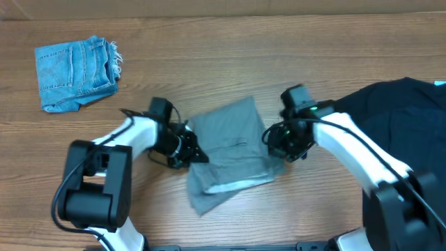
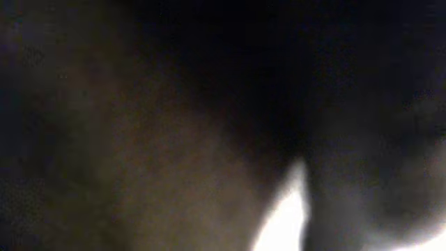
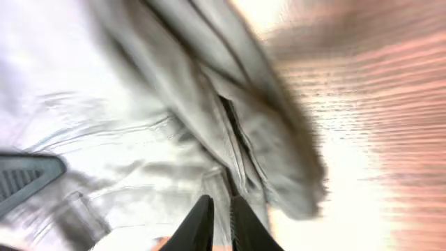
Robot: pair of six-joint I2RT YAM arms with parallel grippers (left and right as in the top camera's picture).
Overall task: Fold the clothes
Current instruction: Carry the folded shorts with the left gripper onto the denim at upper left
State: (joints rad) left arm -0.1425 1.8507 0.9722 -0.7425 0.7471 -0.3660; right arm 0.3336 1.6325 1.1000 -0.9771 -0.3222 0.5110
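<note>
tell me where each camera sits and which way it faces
overhead: fixed above, facing straight down on the table; both arms show, with the left gripper and right gripper at the grey shorts' edges.
left wrist: on the left arm; too dark and blurred to read, no fingers discernible.
right wrist: on the right arm, facing along its nearly closed fingers onto the grey shorts and wood.
shared: overhead and right wrist both show the grey shorts and table.

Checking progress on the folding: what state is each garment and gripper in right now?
grey shorts: partly folded, lying flat.
denim shorts: folded, lying apart.
black T-shirt: unfolded, partly out of frame.
left gripper: shut at the shorts' left edge.
right gripper: shut and empty, just above the shorts' right edge.
</note>
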